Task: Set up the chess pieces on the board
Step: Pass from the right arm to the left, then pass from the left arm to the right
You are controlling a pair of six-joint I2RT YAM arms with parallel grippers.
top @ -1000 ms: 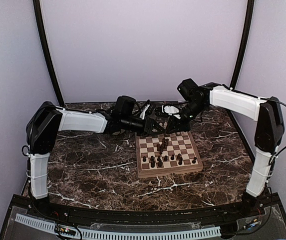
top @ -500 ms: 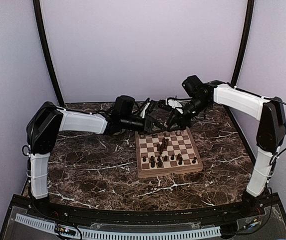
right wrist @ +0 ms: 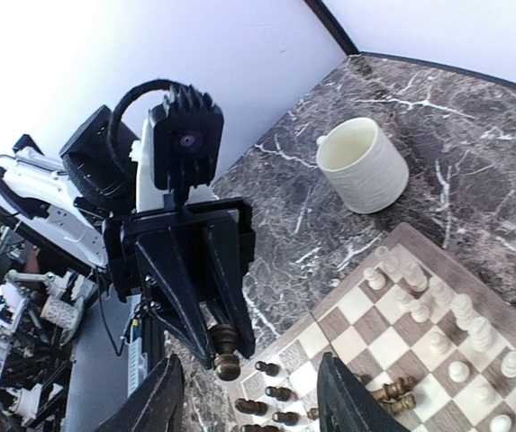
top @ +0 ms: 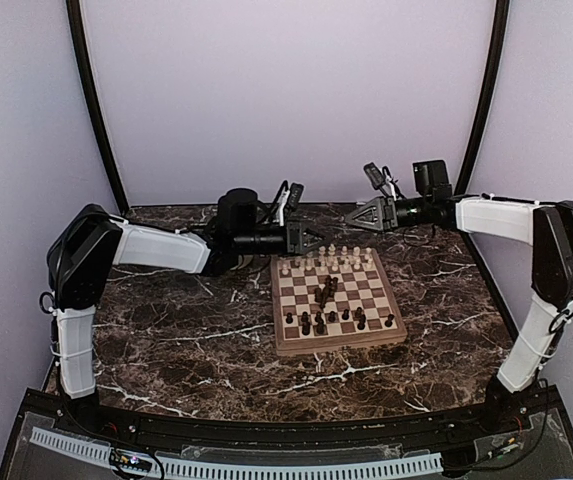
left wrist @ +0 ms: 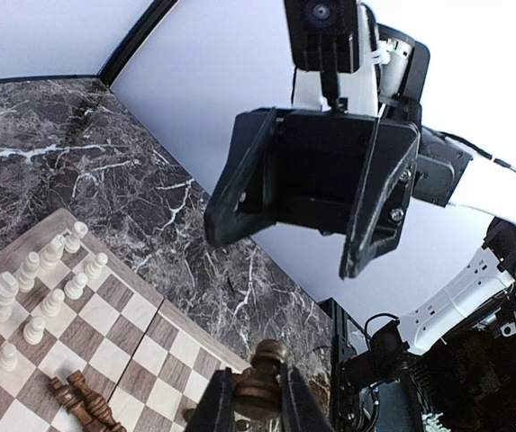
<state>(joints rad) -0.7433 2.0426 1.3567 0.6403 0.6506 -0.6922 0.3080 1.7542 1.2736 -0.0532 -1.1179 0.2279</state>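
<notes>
White pieces (top: 331,258) stand on the far side of the board (top: 341,343). Some dark pieces (top: 336,320) stand on the near side, and a few lie tipped, so more is left to do. The left hand (top: 314,239) pinches one dark piece (left wrist: 265,385) by the far edge. The right hand (top: 358,216) is wide open and empty.

Soft even light, blown-out white wall (left wrist: 239,54) in wrist views, fisheye bending at edges, mostly sharp.
</notes>
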